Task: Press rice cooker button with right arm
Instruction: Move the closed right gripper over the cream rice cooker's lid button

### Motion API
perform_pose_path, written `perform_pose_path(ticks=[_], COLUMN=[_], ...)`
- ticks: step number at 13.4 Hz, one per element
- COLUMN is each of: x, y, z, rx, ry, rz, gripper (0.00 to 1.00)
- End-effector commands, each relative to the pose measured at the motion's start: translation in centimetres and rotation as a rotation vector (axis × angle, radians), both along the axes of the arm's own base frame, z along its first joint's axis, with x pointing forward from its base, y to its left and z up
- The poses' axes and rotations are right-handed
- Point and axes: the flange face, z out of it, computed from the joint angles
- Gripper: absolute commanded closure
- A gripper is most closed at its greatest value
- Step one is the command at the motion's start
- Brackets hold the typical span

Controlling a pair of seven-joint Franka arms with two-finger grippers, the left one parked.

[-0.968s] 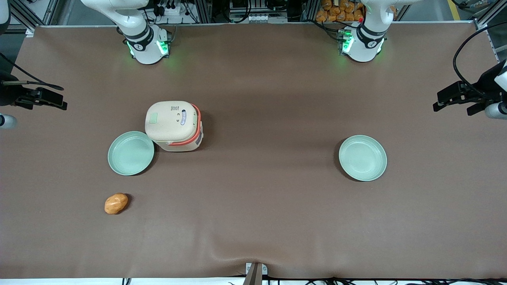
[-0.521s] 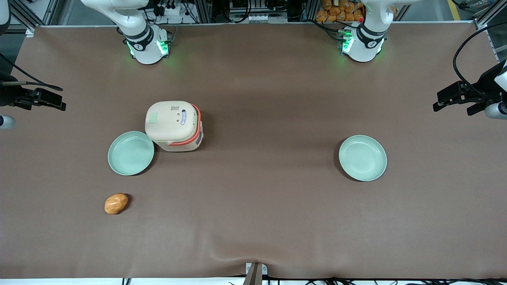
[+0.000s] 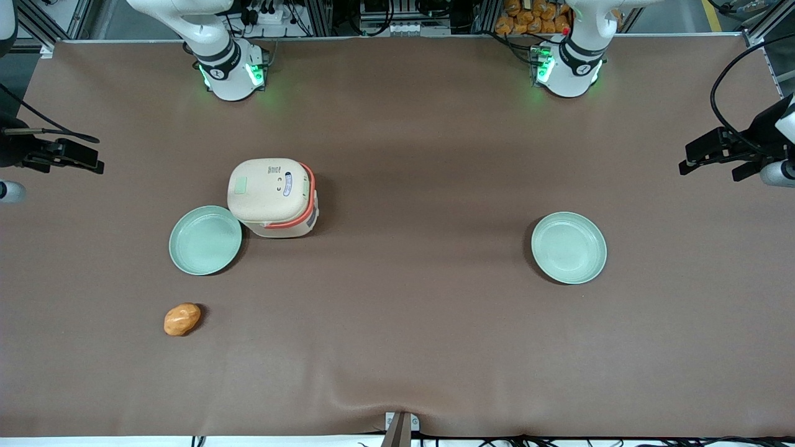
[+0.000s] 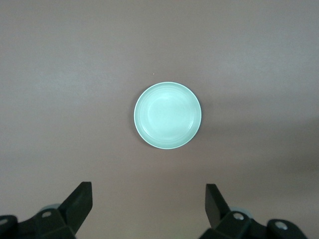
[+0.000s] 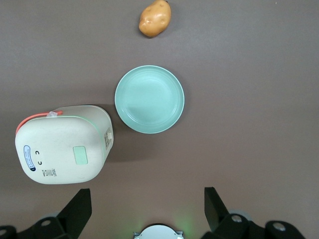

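Note:
The rice cooker point(image 3: 273, 197) stands on the brown table with its cream lid shut and the orange-red band showing along one side. It also shows in the right wrist view point(image 5: 62, 144), with a pale green patch and a blue label on the lid. The right arm rises from its base point(image 3: 230, 68) and leaves the front view. My gripper point(image 3: 93, 161) hangs high above the table, well clear of the cooker. In the right wrist view the gripper point(image 5: 148, 209) is open and empty, its black fingers point(image 5: 79, 206) wide apart.
A pale green plate point(image 3: 205, 240) touches the cooker on its left side in the front view and also shows in the wrist view point(image 5: 149, 99). A potato point(image 3: 182, 319) lies nearer the front camera. A second green plate point(image 3: 569, 248) lies toward the parked arm's end.

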Motion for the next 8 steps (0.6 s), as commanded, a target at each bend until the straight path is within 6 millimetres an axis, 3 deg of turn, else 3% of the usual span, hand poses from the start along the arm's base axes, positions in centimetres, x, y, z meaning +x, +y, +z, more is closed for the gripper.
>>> perform_pose_path(ticks=[1, 5, 8], x=[-0.4, -0.2, 0.2], y=[0.6, 2.3, 4.7], z=[-0.1, -1.7, -4.6], rx=[0.002, 0.002, 0.011], ry=[0.008, 0.034, 0.055], rz=[0.01, 0.036, 0.075], gripper=[0.0, 0.0, 0.0])
